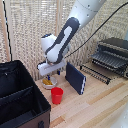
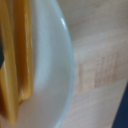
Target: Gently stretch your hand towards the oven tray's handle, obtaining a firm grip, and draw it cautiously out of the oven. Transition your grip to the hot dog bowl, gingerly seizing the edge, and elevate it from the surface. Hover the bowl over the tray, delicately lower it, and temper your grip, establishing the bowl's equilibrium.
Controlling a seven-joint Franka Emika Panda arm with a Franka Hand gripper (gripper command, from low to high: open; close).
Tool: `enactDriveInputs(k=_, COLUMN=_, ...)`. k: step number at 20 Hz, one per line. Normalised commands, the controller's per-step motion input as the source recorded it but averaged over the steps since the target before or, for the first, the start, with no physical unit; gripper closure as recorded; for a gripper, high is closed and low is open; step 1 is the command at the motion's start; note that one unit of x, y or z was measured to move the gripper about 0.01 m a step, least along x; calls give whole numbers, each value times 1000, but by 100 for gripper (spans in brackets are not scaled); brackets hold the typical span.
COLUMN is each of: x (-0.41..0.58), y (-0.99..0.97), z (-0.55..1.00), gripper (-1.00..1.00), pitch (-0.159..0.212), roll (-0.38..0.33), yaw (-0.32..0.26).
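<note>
The hot dog bowl is a small white bowl with yellow-orange food, standing on the wooden table between the black case and the blue box. My gripper is down right over it, at its rim; it is open. The wrist view is filled by the bowl and its food from very close. The oven stands at the exterior view's right. The oven tray sticks out in front of it, with its handle along the front edge.
A red plastic cup stands just in front of the bowl. An upright dark blue flat box stands between the bowl and the tray. A large black fabric case fills the exterior view's left. A slatted wall is behind.
</note>
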Motion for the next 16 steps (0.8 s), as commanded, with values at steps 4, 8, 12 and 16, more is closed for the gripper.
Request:
enactDriveInputs(k=4, x=-9, y=-107, z=-259, gripper=100, pitch=-13, roll=45, yaw=68)
enactDriveInputs(k=8, x=0, y=-29, z=-129, gripper=100, pitch=0, roll=53, yaw=5)
enactDriveInputs(k=12, x=5, y=0, z=-98, gripper=100, pitch=0, roll=20, yaw=0)
enactDriveInputs(k=16, x=22, y=0, z=-61, gripper=100, pitch=-13, roll=14, yaw=0)
